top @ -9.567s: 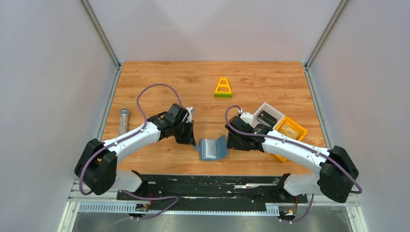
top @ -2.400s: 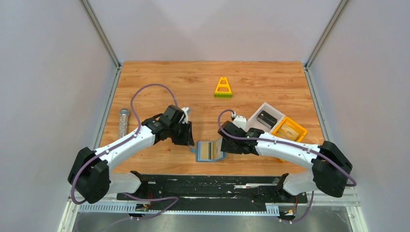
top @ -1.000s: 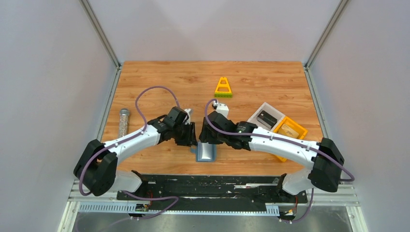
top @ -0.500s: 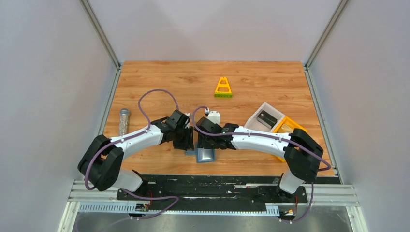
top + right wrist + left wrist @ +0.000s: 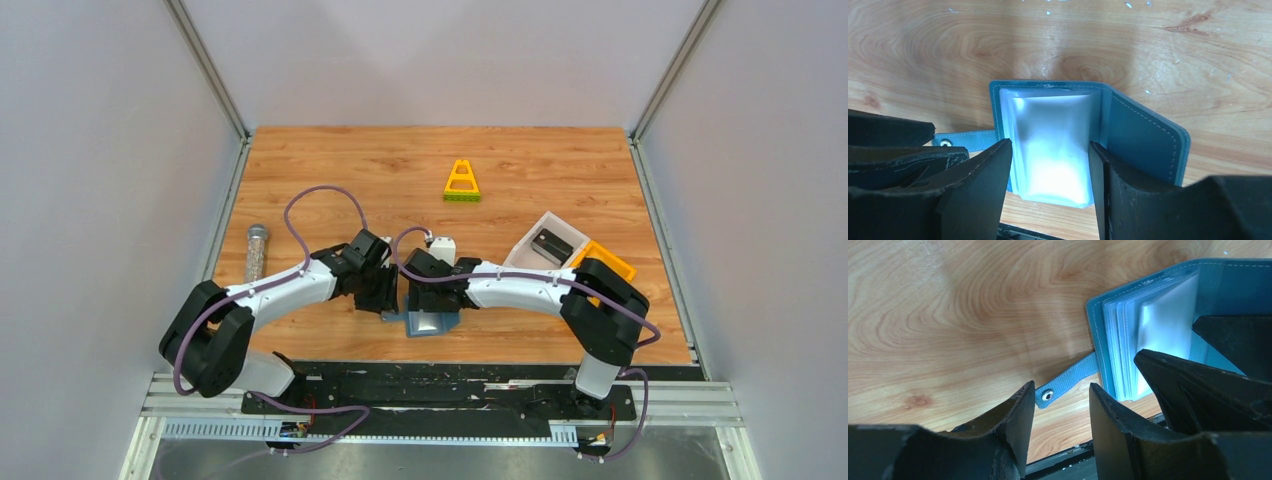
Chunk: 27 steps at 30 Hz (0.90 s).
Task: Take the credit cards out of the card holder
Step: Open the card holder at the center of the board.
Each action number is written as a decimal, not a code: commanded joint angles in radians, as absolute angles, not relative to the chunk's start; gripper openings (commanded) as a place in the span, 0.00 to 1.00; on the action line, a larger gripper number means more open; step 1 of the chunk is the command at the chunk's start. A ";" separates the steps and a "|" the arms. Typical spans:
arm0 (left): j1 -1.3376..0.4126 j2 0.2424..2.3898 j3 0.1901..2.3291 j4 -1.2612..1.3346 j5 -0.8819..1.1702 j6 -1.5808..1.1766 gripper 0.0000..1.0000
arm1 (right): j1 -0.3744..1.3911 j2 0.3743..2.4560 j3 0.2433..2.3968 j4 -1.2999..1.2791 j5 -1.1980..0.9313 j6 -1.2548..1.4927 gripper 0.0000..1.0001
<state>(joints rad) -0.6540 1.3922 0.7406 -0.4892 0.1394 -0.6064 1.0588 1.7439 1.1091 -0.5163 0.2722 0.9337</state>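
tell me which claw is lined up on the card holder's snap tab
The left claw: the snap tab lies between its fingers, while the right claw straddles the clear sleeves of the card holder.

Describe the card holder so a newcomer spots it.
On the wooden table, look where the left claw and right claw meet at the near edge. The flat slate-blue bifold card holder lies open, the only blue item, with clear plastic sleeves inside and a snap strap on its side.

We see even, bright light; glare whitens the plastic sleeves, and near gripper fingers look soft.
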 commanded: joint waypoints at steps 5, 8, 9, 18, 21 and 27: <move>-0.652 1.377 0.718 -0.469 0.142 -0.603 0.53 | 1.055 1.777 1.097 -0.485 0.307 0.942 0.60; -0.652 1.379 0.713 -0.462 0.142 -0.606 0.53 | 1.056 1.785 1.094 -0.485 0.312 0.942 0.62; -0.652 1.381 0.712 -0.461 0.142 -0.606 0.53 | 1.055 1.789 1.092 -0.485 0.313 0.942 0.63; -0.652 1.378 0.702 -0.452 0.149 -0.616 0.48 | 1.057 1.797 1.088 -0.499 0.348 0.953 0.62; -0.652 1.379 0.700 -0.451 0.150 -0.618 0.46 | 1.057 1.793 1.079 -0.506 0.363 0.969 0.57; -0.653 1.377 0.704 -0.454 0.150 -0.620 0.45 | 1.057 1.738 1.051 -0.483 0.363 0.980 0.48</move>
<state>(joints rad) -0.6540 1.3926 0.7055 -0.4747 0.1486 -0.6121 1.0588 1.7718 1.0878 -0.5007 0.3405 0.9607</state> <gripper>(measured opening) 0.448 0.496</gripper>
